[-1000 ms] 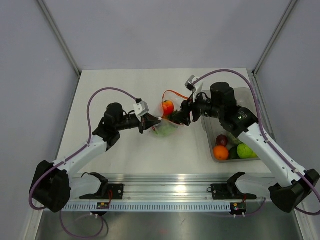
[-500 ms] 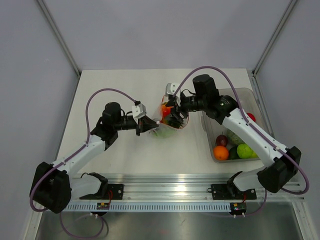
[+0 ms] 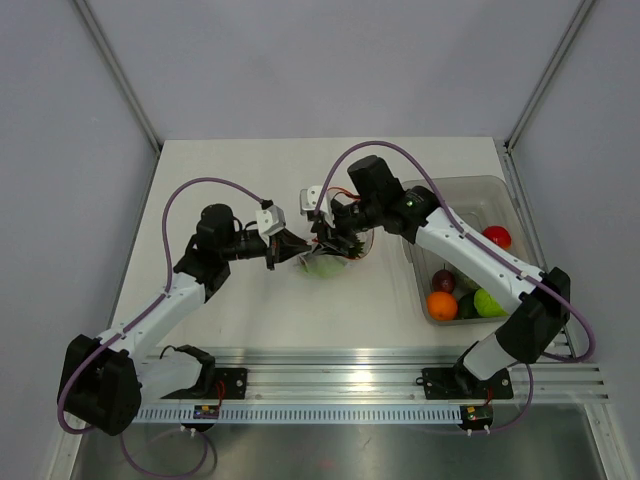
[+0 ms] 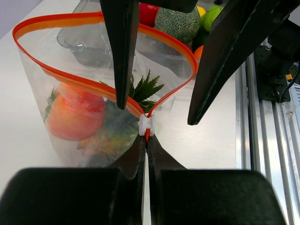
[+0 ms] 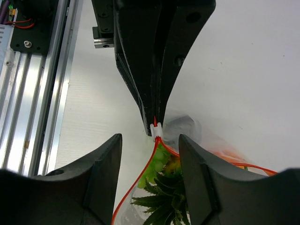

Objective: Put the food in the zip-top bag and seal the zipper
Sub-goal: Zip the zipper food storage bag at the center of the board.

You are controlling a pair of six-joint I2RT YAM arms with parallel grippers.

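Moved left from the bin (image 3: 470, 181), the right gripper (image 5: 150, 140) is set half-open astride the slider (image 5: 158, 126) of the mid-table zip-top bag (image 4: 93, 98), its zipper (image 4: 56, 20) end clamped by the left gripper (image 4: 146, 145); sealing is judged next.

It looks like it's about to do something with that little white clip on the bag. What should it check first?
1. Bag held steady: left fingers shut on the zipper just below the white slider. Ok.
2. Right fingers open, one either side of the slider, not gripping it. Ok.
3. Zipper closed: the mouth gapes wide. Not ok.
4. All food bagged: pineapple inside, but an orange and other pieces lie in the bin. Not ok.
5. Pineapple leaves clear of the zipper's path: cannot tell.
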